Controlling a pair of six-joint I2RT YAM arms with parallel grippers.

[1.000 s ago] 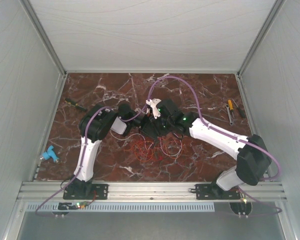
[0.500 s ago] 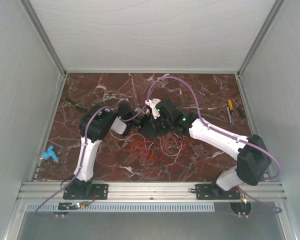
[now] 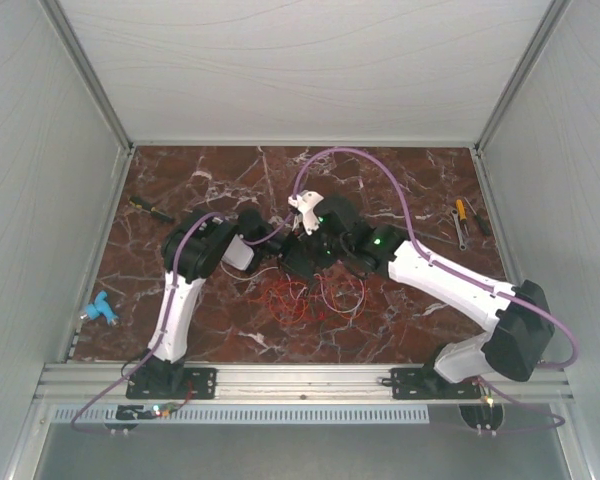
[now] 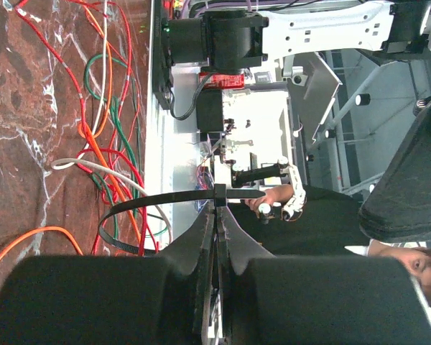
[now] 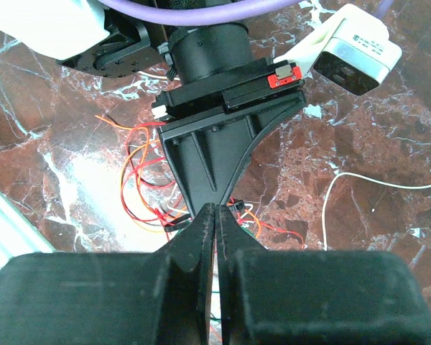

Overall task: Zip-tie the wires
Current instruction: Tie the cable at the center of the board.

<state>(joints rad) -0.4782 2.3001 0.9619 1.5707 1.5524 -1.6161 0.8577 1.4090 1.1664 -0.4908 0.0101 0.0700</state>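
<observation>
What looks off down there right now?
Nothing broken or spilled. The wires sprawl in a loose tangle, ungathered, though the left gripper pinches the zip tie curled into a loop. One white wire strays off alone.

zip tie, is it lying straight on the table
No, the left hand pinches the zip tie, bent into a loop.

Table top (image 3: 400,175): red-brown marble pattern with white veins, filling mid-frame. Pale ribbed panels closed it in at the back (image 3: 300,70), left (image 3: 30,200) and right (image 3: 570,200), joined by aluminium posts. An aluminium rail (image 3: 300,378) ran along the lower edge, with a slotted white strip (image 3: 240,413) below. Lighting was even and diffuse.
</observation>
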